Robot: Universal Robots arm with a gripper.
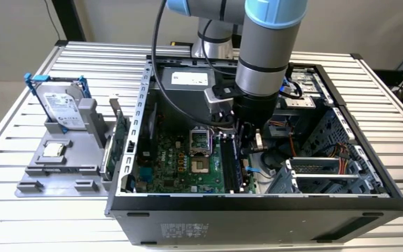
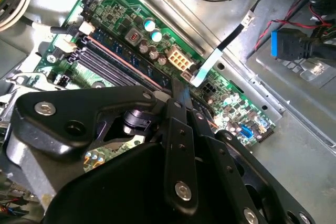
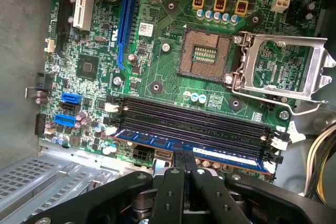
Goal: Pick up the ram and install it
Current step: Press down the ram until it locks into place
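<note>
The ram (image 3: 226, 156) is a long narrow blue stick with a white label, standing on edge in the memory slot nearest my gripper on the green motherboard (image 3: 157, 61). The exterior view shows the ram (image 1: 231, 168) inside the open computer case (image 1: 257, 202). My gripper (image 3: 184, 156) is down inside the case, its black fingers shut side by side with their tips on the stick's top edge near its middle. In the second wrist view the gripper (image 2: 181, 90) meets the ram (image 2: 121, 61) at the same spot. In the exterior view the gripper (image 1: 242, 156) hangs under the grey arm.
Left of the case, a grey fixture (image 1: 54, 173) holds a silver hard drive with blue rails (image 1: 61, 107) and a green expansion card (image 1: 121, 136). The open processor socket (image 3: 205, 51) lies beside the slots. A metal drive cage (image 1: 320, 168) and cables (image 2: 289, 40) crowd the case.
</note>
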